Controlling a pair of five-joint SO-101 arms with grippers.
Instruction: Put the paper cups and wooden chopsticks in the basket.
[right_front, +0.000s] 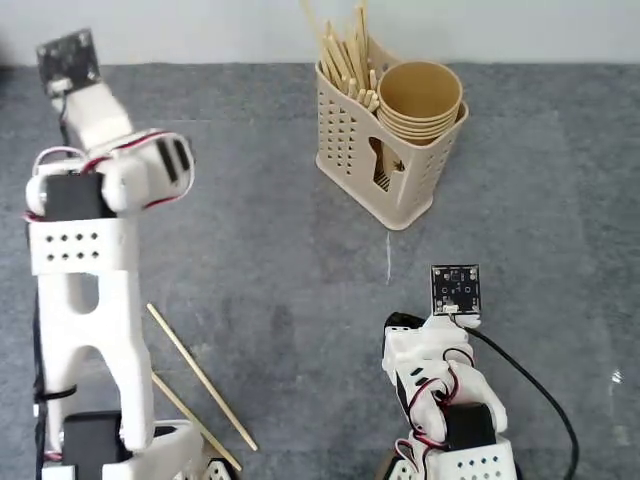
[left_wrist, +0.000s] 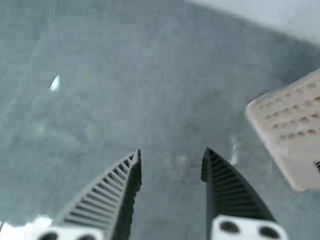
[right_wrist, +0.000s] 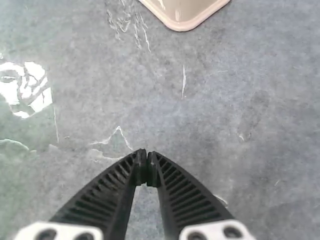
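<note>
**Gripper states.** The left gripper (left_wrist: 172, 162) has its jaws apart with nothing between them, and it hangs above the bare grey mat (left_wrist: 100, 75). The right gripper (right_wrist: 146, 165) has its jaws together, tips touching, and clamps nothing.

**Task items.** The basket (right_front: 390, 150) stands ahead of the right gripper, apart from it. It stands well apart from the left gripper, off toward the right arm's side. It holds 1 nested stack of paper cups (right_front: 422, 95) beside a bundle of upright chopsticks (right_front: 345, 50). The wall between the 2 loads probably keeps the sticks standing. 2 loose chopsticks (right_front: 200, 375) lie flat on the mat behind the left gripper, close to the left arm (right_front: 85, 250) base, and are not yet in the basket.

**Assessment.** The task appears unfinished. The open left gripper is the nearer one for picking up the 2 loose sticks.

**View coverage.** The high view supplies the basket contents and the loose sticks. Each wrist view supplies its own jaw state and 1 basket corner (right_wrist: 185, 10).
</note>
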